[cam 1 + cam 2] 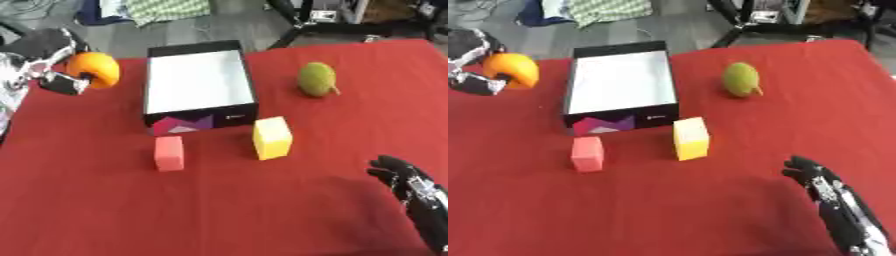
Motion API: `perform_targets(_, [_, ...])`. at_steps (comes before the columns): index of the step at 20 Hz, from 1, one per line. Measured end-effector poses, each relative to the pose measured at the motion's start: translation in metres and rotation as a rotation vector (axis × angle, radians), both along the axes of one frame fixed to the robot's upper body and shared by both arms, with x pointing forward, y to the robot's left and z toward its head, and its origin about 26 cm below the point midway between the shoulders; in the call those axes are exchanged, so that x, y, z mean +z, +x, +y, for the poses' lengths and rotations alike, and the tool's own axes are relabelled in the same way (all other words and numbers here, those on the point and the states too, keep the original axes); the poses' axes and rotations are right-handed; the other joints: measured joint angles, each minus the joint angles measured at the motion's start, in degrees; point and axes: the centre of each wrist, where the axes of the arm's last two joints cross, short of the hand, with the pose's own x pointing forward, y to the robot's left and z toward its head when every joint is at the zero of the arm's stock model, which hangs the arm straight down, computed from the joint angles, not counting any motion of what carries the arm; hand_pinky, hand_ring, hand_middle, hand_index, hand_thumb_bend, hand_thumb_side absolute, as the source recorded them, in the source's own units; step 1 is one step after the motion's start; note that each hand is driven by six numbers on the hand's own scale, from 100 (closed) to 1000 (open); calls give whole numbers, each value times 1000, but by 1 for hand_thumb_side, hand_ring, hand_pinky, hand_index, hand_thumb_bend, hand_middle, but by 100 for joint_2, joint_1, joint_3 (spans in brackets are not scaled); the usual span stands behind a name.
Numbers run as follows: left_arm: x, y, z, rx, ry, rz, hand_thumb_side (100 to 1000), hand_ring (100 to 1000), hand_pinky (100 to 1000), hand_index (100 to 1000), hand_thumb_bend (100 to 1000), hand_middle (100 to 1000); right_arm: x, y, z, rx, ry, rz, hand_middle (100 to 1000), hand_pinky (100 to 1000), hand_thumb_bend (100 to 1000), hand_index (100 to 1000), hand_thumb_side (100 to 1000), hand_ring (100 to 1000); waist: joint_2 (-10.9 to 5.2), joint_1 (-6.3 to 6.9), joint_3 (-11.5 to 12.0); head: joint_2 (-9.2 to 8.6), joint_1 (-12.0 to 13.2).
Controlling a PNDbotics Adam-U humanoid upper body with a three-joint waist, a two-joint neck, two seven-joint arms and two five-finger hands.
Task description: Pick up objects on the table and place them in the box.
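An orange round fruit [94,69] hangs at the far left, above the red table, with my left hand [59,80] curled round it. The black box [199,49] with a white inside stands open just to its right. A green pear-like fruit [316,79] lies right of the box. In front of the box sit a yellow block [272,138] and a pink block [169,153]. My right hand [811,175] rests open at the lower right, fingers up, holding nothing.
The red cloth [219,210] covers the whole table. Beyond the far edge are a grey floor, a green checked cloth [168,10] and dark stand legs [302,27].
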Motion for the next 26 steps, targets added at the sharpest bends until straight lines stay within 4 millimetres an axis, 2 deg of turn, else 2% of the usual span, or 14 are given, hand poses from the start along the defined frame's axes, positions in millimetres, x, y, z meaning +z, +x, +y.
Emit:
perform_targets(2, [-4,5,-17,-37,19,17,100,500,684,669,100,476,0,0,0,1,0,0,803,1000,100,863,799,850,0,-20,-59,0,-2])
perform_targets(7, [-29,19,-51,-93,88,82,124,535,696,718,109,524,0,1,1,4,1,0,803,1000,100,863,800,850,0,-47,-153,0,-3])
perform_targets(9, [-41,22,-59,-103,110,102,276,592,722,801,239,598,0,1,1,7,2,0,803,1000,100,863,801,850,0,-59,-168,1,-4])
perform_targets(11, [-49,24,-65,-108,133,114,547,664,755,886,444,684,0,1,1,9,2,0,803,1000,100,863,801,850,0,-64,-181,1,-5])
perform_targets(12, [-51,24,-67,-109,146,119,630,701,773,919,510,730,0,1,1,9,2,0,803,1000,100,863,802,850,0,-64,-187,1,-6])
perform_targets(14, [-55,25,-70,-106,169,125,727,737,790,953,600,778,1,2,1,11,2,-2,803,1000,100,863,801,850,0,-64,-190,1,-10])
perform_targets(16, [-55,25,-70,-94,183,121,779,746,795,966,641,799,1,2,1,11,2,-3,803,1000,100,863,801,850,0,-64,-190,1,-19])
perform_targets(18, [-54,25,-70,-83,178,105,801,748,795,969,645,806,1,2,2,12,2,-3,803,1000,100,863,801,850,0,-64,-184,1,-32])
perform_targets(19, [-53,24,-70,-78,173,95,788,735,791,962,615,795,1,2,2,13,2,-3,803,1000,100,863,801,850,0,-64,-180,1,-34])
perform_targets(22, [-49,20,-68,-85,125,64,725,696,782,943,512,761,1,2,2,14,2,-3,803,1000,100,863,802,850,0,-64,-164,1,-39])
perform_targets(23, [-45,17,-66,-99,100,54,675,686,784,937,431,752,1,2,2,14,2,-3,803,1000,100,863,804,850,0,-64,-155,1,-42])
perform_targets(26, [-27,3,-56,-193,26,40,620,674,784,913,382,734,0,2,2,13,3,-1,803,1000,100,863,804,850,0,-64,-121,1,-61])
